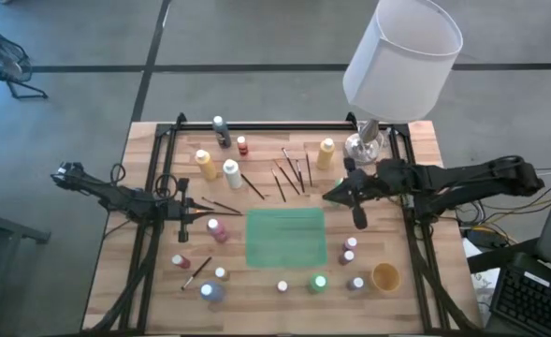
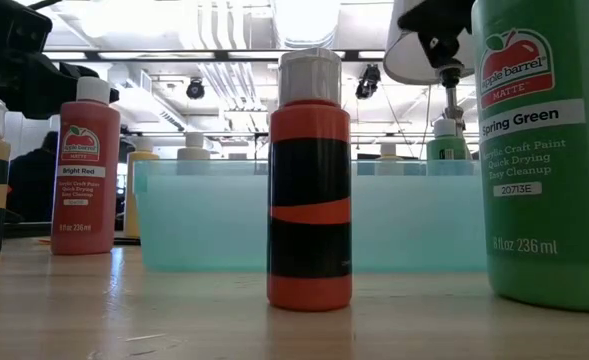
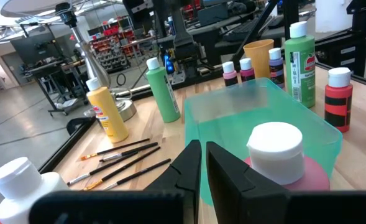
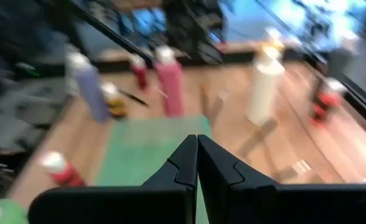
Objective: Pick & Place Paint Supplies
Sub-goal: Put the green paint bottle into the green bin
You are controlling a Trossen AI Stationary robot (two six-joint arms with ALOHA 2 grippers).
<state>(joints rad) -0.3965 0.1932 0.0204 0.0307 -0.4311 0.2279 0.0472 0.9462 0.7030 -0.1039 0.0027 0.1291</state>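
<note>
Small paint bottles stand upright all round a green translucent tray (image 1: 284, 239) at the table's middle: yellow (image 1: 205, 164), white (image 1: 231, 173), yellow (image 1: 326, 153), pink (image 1: 217, 229). Thin dark brushes (image 1: 289, 173) lie flat beyond the tray, and more brushes (image 3: 123, 158) lie left of it. My left gripper (image 1: 200, 217) is shut and empty, left of the tray, with the pink bottle's white cap (image 3: 276, 146) just ahead of it. My right gripper (image 1: 329, 197) hangs shut and empty over the tray's far right corner. The low view shows a red-and-black bottle (image 2: 309, 200) and a green bottle (image 2: 549, 150) up close.
A lamp with a white shade (image 1: 401, 56) and a metal base (image 1: 364, 145) stands at the far right. A tan cup (image 1: 385, 276) sits near the front right. Black frame rails (image 1: 284, 124) run along the far edge and both sides.
</note>
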